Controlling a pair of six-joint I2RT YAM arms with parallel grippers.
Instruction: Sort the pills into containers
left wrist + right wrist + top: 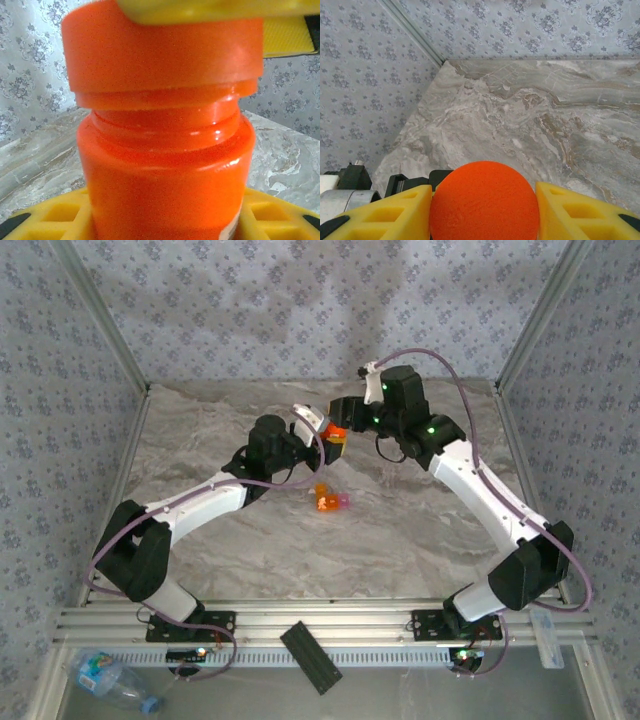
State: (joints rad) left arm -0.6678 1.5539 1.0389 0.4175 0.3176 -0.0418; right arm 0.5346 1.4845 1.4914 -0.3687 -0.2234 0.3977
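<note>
Bottle: glossy orange cyl., matte cap

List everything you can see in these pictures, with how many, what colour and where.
pill bottle: one, orange, between the two grippers over the far middle of the table
cap: one, orange, on top of the pill bottle
small compartment: one, orange with a pale pink piece, on the table, nearer than the bottle
flat bar: one, black, at the front rail between the arm bases
plastic bottle: one, clear, near left corner, off the table
table: one, grey marble
left gripper: yellow fingers, closed on the pill bottle's body
right gripper: yellow fingers, part open around the cap
</note>
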